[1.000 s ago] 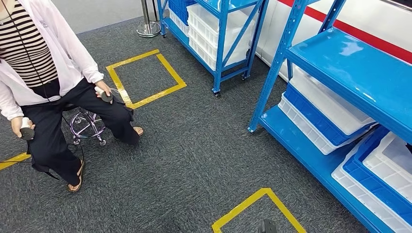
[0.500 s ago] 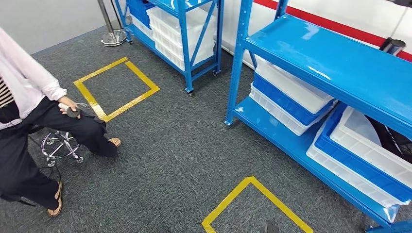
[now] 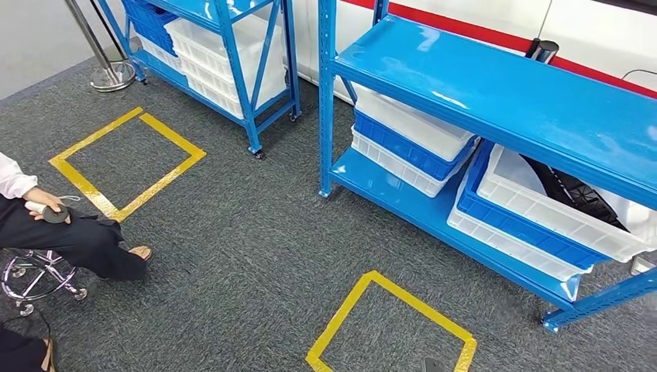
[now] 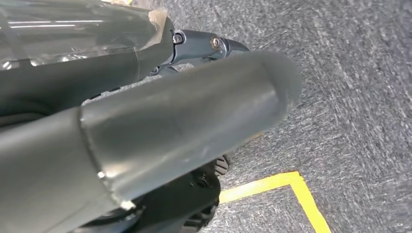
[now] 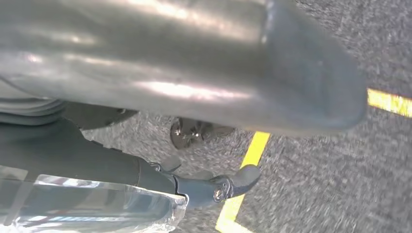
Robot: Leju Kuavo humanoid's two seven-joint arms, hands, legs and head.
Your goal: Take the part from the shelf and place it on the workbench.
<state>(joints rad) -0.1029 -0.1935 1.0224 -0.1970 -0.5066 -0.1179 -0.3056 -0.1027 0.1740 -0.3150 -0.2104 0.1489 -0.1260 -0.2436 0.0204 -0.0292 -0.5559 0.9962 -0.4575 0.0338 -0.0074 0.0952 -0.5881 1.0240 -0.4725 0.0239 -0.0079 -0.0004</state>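
No text, label, brand or number is showing legibly in any view. The only markings are showing as plain yellow tape squares (image 3: 390,324) on the carpet (image 3: 232,256) and a red stripe (image 3: 480,35) running along the white wall behind the blue shelf (image 3: 496,101); neither is carrying any writing.

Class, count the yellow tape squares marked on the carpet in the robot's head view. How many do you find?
2. One yellow square lies on the carpet left of the small blue rack, near the seated person. The other lies in front of the large blue shelf, cut by the frame's bottom edge.
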